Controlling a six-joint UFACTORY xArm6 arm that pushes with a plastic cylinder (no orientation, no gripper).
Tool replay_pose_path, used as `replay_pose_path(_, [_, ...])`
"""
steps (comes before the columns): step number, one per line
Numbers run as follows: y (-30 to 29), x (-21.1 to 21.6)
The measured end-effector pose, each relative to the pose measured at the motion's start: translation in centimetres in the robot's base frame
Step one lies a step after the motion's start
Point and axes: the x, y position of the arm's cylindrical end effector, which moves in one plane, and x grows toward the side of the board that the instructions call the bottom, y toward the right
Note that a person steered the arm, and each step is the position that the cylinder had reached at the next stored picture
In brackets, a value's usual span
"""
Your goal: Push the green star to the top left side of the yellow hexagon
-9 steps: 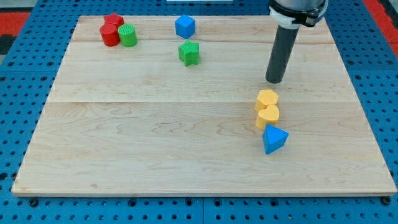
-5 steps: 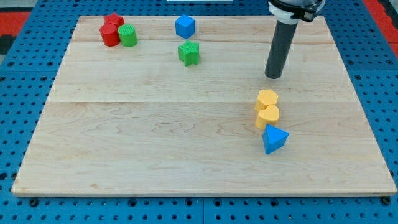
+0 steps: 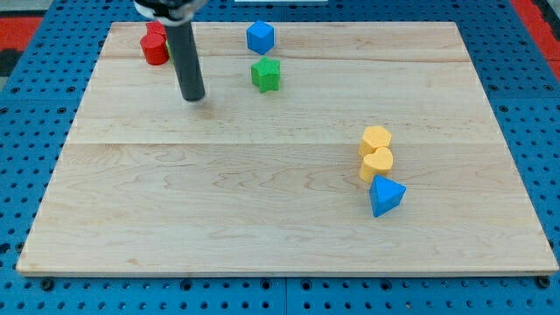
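Green and ridged, the small star-shaped block sits near the top of the pale wooden board, a little left of centre, with the blue cube-like block just above it and apart from it. The yellow hexagon block lies well away toward the view's lower right, touching a second yellow block of rounded, less certain shape below it; a blue triangular block stands just beneath that pair. The straight dark rod comes down at the view's upper left, and the rod's tip rests on the bare wood to the left of the green star and slightly lower, clear of every block. The arm carries no claw, only this rod. Red blocks show beside the rod near the board's top-left corner, partly hidden by it. A blue pegboard surface surrounds the board.
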Motion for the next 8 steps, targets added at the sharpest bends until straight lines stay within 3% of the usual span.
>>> replay_pose_path(1, [5.6,-3.5])
replay_pose_path(2, [15.1,-3.3])
replay_pose_path(3, [19.5,1.3])
replay_pose_path(4, [20.0,5.7])
replay_pose_path(7, [22.2,-14.2])
replay_pose_path(8, [12.6,-14.2])
